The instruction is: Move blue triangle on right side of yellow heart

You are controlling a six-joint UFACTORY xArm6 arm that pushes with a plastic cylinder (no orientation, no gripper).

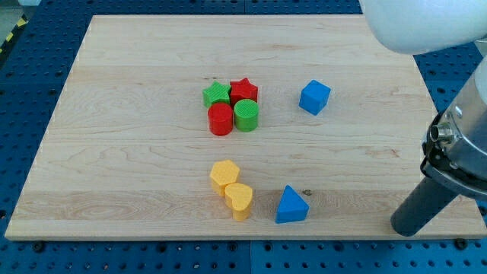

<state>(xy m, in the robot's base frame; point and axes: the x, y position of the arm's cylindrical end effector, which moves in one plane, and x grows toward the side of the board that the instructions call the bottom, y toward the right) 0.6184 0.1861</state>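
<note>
The blue triangle (291, 205) lies near the view's bottom, just right of the yellow heart (239, 201), with a small gap between them. My rod comes in from the view's right edge and my tip (409, 226) rests on the board near its bottom right corner, well to the right of the blue triangle and not touching any block.
A yellow hexagon (224, 175) touches the heart's upper left. A cluster of green star (218, 94), red star (244, 90), red cylinder (221, 119) and green cylinder (246, 116) sits at centre. A blue cube (314, 97) lies to their right. The wooden board (114, 152) ends close below the bottom blocks.
</note>
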